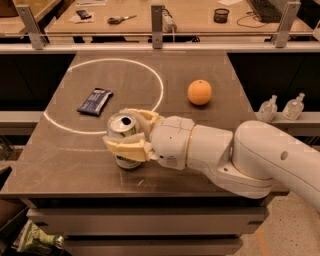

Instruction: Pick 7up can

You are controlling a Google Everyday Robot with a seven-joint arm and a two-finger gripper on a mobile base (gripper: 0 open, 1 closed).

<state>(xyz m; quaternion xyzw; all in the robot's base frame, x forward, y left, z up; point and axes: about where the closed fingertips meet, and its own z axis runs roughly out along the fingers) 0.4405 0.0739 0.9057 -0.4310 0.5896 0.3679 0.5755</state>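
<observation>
Nearest, from lower right: white robot arm [260, 155], reaching left over the front of a dark brown table [70, 165]. At its end, cream gripper [115, 127], clamped on the 7up can [122, 125]: one finger across the near side, the other behind the far side. Can near the table's front left, slightly tilted, silver top showing; unclear whether resting on the surface or just above it. Just beyond, a white circle [161, 90] marked on the tabletop, with a flat dark-blue wrapper [95, 101] inside its left part. Right of the circle, well apart from the can, an orange [199, 92]. Past the table's right edge, two small clear bottles [268, 109]. Farthest back, a wooden bench [190, 20] with a black cup [221, 15].
</observation>
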